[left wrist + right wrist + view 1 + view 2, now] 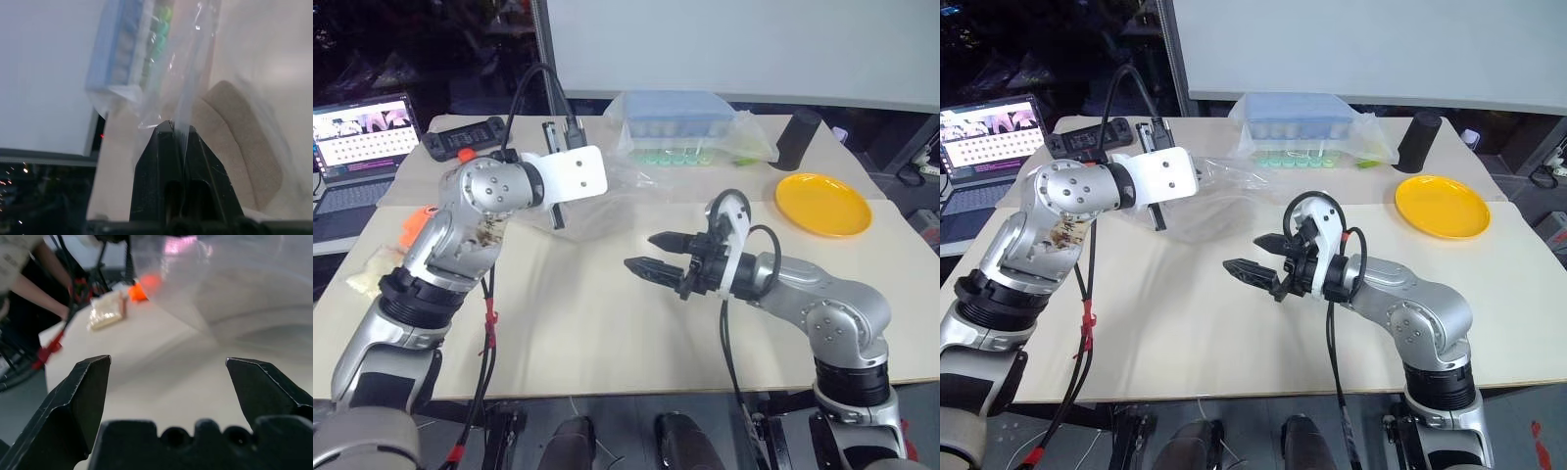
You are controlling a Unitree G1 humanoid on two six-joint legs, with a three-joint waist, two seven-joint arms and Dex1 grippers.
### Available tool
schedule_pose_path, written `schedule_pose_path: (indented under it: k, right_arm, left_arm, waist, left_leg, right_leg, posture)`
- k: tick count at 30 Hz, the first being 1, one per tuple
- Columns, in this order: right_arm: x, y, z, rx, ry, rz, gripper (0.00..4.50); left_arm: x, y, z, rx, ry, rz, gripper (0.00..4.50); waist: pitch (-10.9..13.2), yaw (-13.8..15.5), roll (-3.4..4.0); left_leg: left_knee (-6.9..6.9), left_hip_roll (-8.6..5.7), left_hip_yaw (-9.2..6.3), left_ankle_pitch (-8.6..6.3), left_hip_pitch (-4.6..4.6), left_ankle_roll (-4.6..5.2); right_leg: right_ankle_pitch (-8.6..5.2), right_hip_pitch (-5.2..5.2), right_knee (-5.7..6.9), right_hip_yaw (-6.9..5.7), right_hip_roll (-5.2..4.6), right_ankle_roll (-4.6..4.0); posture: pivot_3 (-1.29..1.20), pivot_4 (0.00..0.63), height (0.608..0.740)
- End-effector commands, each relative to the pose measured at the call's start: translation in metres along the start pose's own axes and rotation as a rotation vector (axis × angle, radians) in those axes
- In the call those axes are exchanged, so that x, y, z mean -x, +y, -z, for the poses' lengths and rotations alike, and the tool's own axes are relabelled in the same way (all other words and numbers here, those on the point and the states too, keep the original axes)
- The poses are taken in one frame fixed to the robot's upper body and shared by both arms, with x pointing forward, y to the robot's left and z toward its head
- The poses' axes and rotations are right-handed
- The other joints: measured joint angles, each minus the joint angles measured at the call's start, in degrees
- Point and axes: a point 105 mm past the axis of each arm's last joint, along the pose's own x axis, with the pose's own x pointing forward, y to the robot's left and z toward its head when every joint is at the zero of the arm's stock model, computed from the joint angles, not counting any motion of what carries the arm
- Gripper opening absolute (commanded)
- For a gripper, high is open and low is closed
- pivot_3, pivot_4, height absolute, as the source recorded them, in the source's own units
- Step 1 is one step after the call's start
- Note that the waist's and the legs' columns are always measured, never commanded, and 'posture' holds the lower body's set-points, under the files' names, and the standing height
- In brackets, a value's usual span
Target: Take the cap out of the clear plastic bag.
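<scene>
While the left gripper [178, 134] is pinched fully closed on a fold of the thin crinkly clear plastic bag [1224, 191], the bag hangs lifted off the beige table [1185, 323] in the upper middle of the frame. In the left wrist view the soft beige-tan fabric cap [239, 147] with its rounded crown sits inside the film, just beyond the fingertips. In the head views the cap is hard to make out through the wrinkles.

The right gripper [1258, 257] hovers at frame centre, jaws spread wide, holding nothing, pointing toward the bag but clearly apart from it.

Behind the bag, upper centre, sits a blue-lidded clear box [671, 117] in its own wrap; a round yellow plate [822, 203] lies at upper right and a black cylinder [1418, 142] stands just above it. A small bag of white grains [367, 274] and an orange object [413, 225] sit at the left edge.

Risks, as I judge them:
- Thin film slips out of the pinch, and bag and cap drop.
- Right jaws close on film plus cap, so the cap stays trapped.
- Cannot tell where the bag mouth is; a reach from the wrong side only pushes the cap deeper.
- The swinging bag snags the box wrap behind it.
</scene>
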Motion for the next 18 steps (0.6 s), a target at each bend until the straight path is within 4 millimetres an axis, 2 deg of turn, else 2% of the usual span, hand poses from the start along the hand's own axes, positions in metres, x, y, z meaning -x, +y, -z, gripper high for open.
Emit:
schedule_pose_path:
  k: [1, 4, 5, 6, 8, 9, 10, 11, 12, 13, 14, 16, 18]
  right_arm:
    - [-0.001, 0.007, -0.015, 0.027, -0.059, -0.013, 4.50]
    - [-0.004, 0.004, -0.017, 0.024, -0.073, 0.006, 4.50]
    - [-0.005, 0.003, -0.019, 0.025, -0.079, 0.008, 4.50]
    - [-0.005, 0.003, -0.021, 0.026, -0.087, 0.009, 4.50]
    - [-0.006, 0.002, -0.025, 0.026, -0.104, 0.009, 4.50]
    - [-0.006, 0.002, -0.027, 0.026, -0.111, 0.006, 4.50]
    - [-0.006, 0.001, -0.028, 0.026, -0.115, 0.005, 4.50]
    - [-0.006, 0.001, -0.029, 0.027, -0.116, 0.004, 4.50]
    - [-0.006, 0.000, -0.029, 0.029, -0.112, 0.006, 4.50]
    - [-0.006, -0.001, -0.029, 0.031, -0.109, 0.009, 4.50]
    - [-0.006, -0.003, -0.028, 0.033, -0.105, 0.013, 4.50]
    - [-0.006, -0.005, -0.029, 0.034, -0.103, 0.017, 4.50]
    - [-0.007, -0.007, -0.030, 0.035, -0.103, 0.020, 4.50]
  left_arm:
    - [0.011, 0.036, 0.002, -0.163, 0.020, -0.109, 0.03]
    - [0.016, 0.058, 0.010, -0.286, 0.051, -0.148, 0.03]
    - [0.017, 0.059, 0.008, -0.304, 0.038, -0.138, 0.03]
    - [0.016, 0.045, 0.005, -0.264, -0.004, -0.065, 0.03]
    - [0.018, -0.012, -0.001, -0.104, -0.083, 0.171, 0.03]
    - [0.025, -0.042, -0.004, -0.084, -0.107, 0.296, 0.03]
    - [0.032, -0.058, -0.007, -0.053, -0.120, 0.367, 0.03]
    - [0.035, -0.060, -0.010, 0.007, -0.127, 0.386, 0.03]
    - [0.035, -0.050, -0.012, 0.061, -0.135, 0.365, 0.03]
    - [0.037, -0.046, -0.014, 0.054, -0.145, 0.374, 0.03]
    - [0.041, -0.051, -0.013, 0.048, -0.139, 0.432, 0.03]
    - [0.062, -0.085, -0.002, 0.127, -0.091, 0.672, 0.03]
    - [0.052, -0.074, 0.028, -0.069, 0.009, 0.572, 0.03]
  waist:
    - [0.00, -0.04, 0.00]
    - [0.00, -0.02, 0.00]
    - [0.00, 0.00, 0.00]
    - [0.00, 0.02, 0.00]
    - [-0.05, -0.18, 0.09]
    - [-0.08, -0.38, 0.14]
    - [-0.08, -0.41, 0.14]
    - [-0.06, -0.42, 0.11]
    - [0.03, -0.33, -0.03]
    - [0.10, -0.10, -0.14]
    - [0.17, 0.13, -0.25]
    - [0.18, -0.04, -0.27]
    - [0.14, -0.48, -0.19]
  left_leg:
    - [0.00, 0.00, 0.00, 0.00, -0.01, 0.00]
    - [-0.01, 0.00, 0.01, 0.00, -0.01, 0.00]
    - [-0.01, -0.01, 0.01, 0.00, -0.02, 0.00]
    - [-0.01, -0.01, 0.01, 0.00, -0.01, 0.00]
    - [-0.02, -0.02, 0.03, 0.00, -0.01, 0.00]
    - [-0.10, 0.00, 0.08, 0.00, 0.03, 0.00]
    - [-0.14, 0.02, 0.07, 0.00, 0.03, 0.00]
    - [-0.16, 0.03, 0.08, -0.01, 0.03, 0.00]
    - [-0.14, 0.04, 0.07, 0.00, -0.04, 0.00]
    - [-0.02, 0.06, 0.01, 0.01, -0.16, 0.00]
    - [0.12, 0.05, -0.07, 0.01, -0.25, 0.00]
    - [0.34, 0.14, -0.17, 0.01, -0.34, 0.00]
    - [0.10, 0.11, 0.00, 0.00, 0.08, 0.00]
  right_leg:
    - [0.00, -0.01, -0.01, 0.00, 0.00, 0.00]
    - [0.00, -0.02, -0.01, 0.00, -0.01, 0.00]
    - [0.00, -0.04, -0.01, 0.00, -0.01, 0.00]
    - [0.00, -0.03, 0.00, 0.00, -0.01, 0.00]
    - [0.00, -0.03, -0.01, 0.00, -0.04, 0.00]
    - [-0.01, -0.01, -0.01, 0.06, -0.08, 0.01]
    - [-0.02, -0.03, -0.01, 0.08, -0.13, 0.02]
    - [-0.02, -0.04, -0.01, 0.12, -0.12, 0.02]
    - [-0.01, -0.11, 0.01, 0.10, -0.10, 0.01]
    - [0.01, -0.19, 0.10, 0.03, -0.06, -0.02]
    - [0.02, -0.21, 0.14, -0.09, -0.02, -0.04]
    - [0.08, -0.17, 0.07, -0.26, 0.11, -0.10]
    - [0.07, 0.07, -0.01, -0.01, 0.05, -0.09]
  posture:
    - [0.00, 0.150, 0.740]
    - [0.00, 0.150, 0.740]
    - [0.00, 0.150, 0.740]
    - [0.00, 0.150, 0.740]
    - [0.00, 0.150, 0.740]
    - [0.00, 0.150, 0.740]
    - [0.00, 0.150, 0.740]
    - [0.00, 0.150, 0.740]
    - [0.00, 0.150, 0.740]
    - [0.00, 0.150, 0.740]
    - [0.00, 0.150, 0.740]
    - [0.00, 0.150, 0.740]
    - [0.00, 0.150, 0.740]
